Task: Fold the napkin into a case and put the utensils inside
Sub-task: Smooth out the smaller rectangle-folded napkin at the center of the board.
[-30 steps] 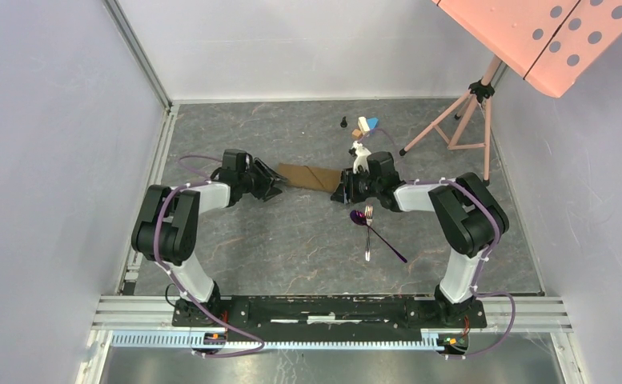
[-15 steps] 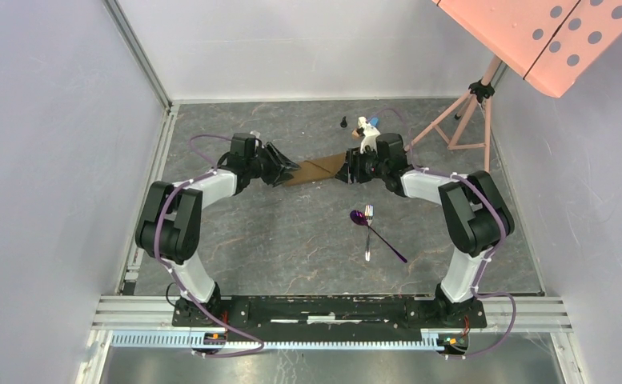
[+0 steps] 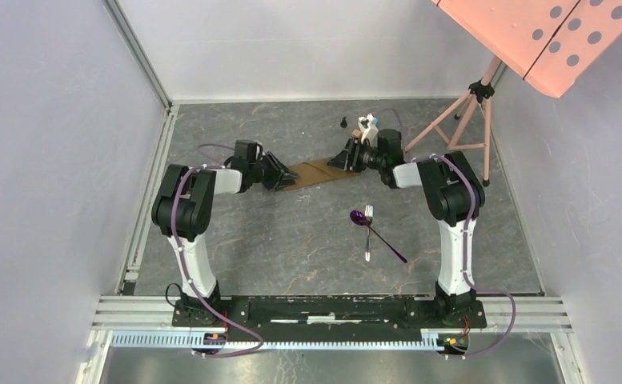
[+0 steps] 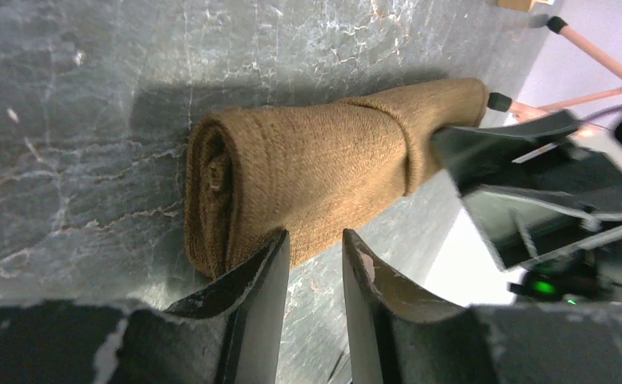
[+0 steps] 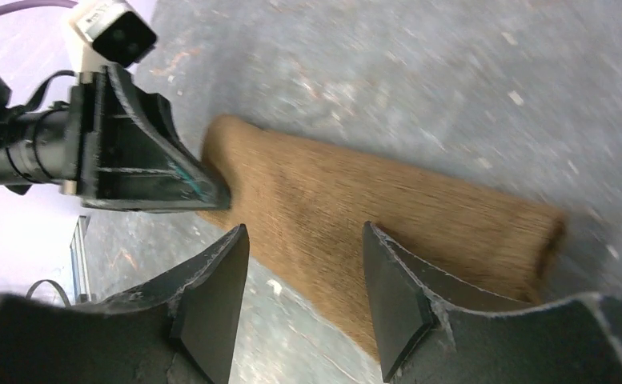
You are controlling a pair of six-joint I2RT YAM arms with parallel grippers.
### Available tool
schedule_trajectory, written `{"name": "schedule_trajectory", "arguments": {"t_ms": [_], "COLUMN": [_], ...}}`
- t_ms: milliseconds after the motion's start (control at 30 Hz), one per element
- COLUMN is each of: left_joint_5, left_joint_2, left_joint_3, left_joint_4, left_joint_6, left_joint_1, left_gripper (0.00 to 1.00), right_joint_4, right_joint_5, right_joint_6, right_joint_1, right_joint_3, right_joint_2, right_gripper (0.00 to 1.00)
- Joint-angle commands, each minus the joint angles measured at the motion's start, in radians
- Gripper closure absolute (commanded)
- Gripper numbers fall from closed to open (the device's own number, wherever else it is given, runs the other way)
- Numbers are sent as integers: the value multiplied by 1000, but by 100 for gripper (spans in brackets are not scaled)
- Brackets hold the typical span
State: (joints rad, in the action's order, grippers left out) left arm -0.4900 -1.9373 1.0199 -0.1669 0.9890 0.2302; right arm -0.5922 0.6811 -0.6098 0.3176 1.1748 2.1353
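Note:
The napkin lies as a narrow brown folded case (image 3: 315, 171) on the grey floor, between the two grippers. My left gripper (image 3: 285, 175) is open at its left end; in the left wrist view (image 4: 315, 240) the rolled end of the case (image 4: 307, 172) sits just past the fingertips. My right gripper (image 3: 342, 157) is open at the right end, with its jaws (image 5: 306, 236) standing over the cloth (image 5: 387, 204) and not clamping it. The purple spoon (image 3: 360, 217) and the silver fork (image 3: 368, 232) lie together nearer the bases, apart from the case.
Small coloured toy blocks (image 3: 367, 124) and a small dark object (image 3: 343, 122) lie behind the right gripper. A pink tripod stand (image 3: 461, 118) is at the back right. Walls close in the left, back and right.
Both grippers turned the cloth over into a narrower strip. Both jaws now stand open off the cloth. The spoon and fork have not moved.

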Motion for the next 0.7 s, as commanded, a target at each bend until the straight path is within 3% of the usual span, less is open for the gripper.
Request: {"name": "schedule_trajectory", "arguments": {"t_ms": [0,167,533,667], "left_joint_5": [52,72,21,125], "left_joint_2": [-44,-67,-152,23], "left_joint_3": [-26,83,272,205], "left_joint_4": [-23,80,161,229], "left_joint_6": [-24,-107,-118,-201], "left_joint_1": [-8,35,99,90], "left_gripper": [59,57,55,49], "right_joint_4": [-93,34,340,564], "right_joint_5": [-8,-31,-135,-261], "right_joint_6": [-42,59,252,404], "right_joint_1": [-52,-68,-67,-36], "right_joint_3": [-75,-36,9,-24], "right_joint_2": [33,6,-221,-397], "right_gripper": [40,40,39,29]}}
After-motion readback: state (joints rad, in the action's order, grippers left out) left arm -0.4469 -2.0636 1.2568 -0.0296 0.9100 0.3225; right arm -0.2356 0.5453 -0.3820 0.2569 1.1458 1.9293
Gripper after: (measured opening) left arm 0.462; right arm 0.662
